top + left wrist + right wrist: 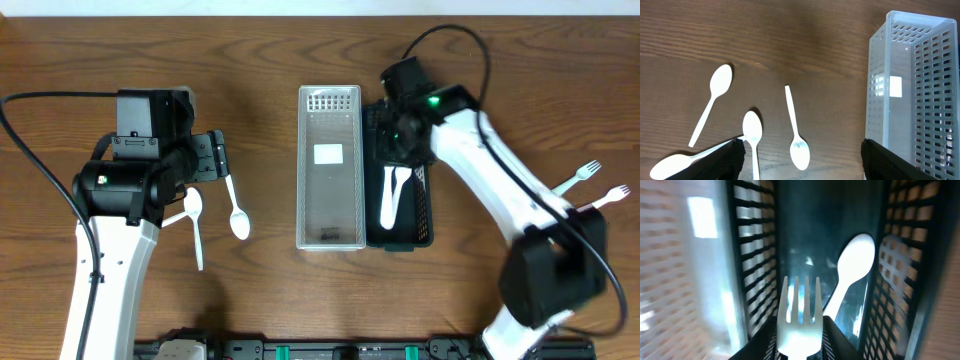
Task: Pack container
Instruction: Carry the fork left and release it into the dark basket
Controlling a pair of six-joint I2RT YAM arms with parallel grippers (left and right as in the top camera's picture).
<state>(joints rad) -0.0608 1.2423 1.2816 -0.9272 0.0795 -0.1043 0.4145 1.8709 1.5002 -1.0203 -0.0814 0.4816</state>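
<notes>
The dark slotted basket [400, 243] sits right of centre, pressed against the clear basket [329, 165]. It already holds a white spoon [852, 267] lying on its floor, and possibly a second piece, though the overhead view is too crowded there to be sure. The right gripper [799, 345] hangs over its interior, clamped on the head of a white fork [799, 310] that is not yet let go. The clear basket looks empty. Left to pack, by my reading, are two forks [590, 169] on the table at far right and several spoons [799, 152] on the left. There the left gripper [210, 160] hovers with jaws wide, holding nothing — so the job seems well short of half done.
</notes>
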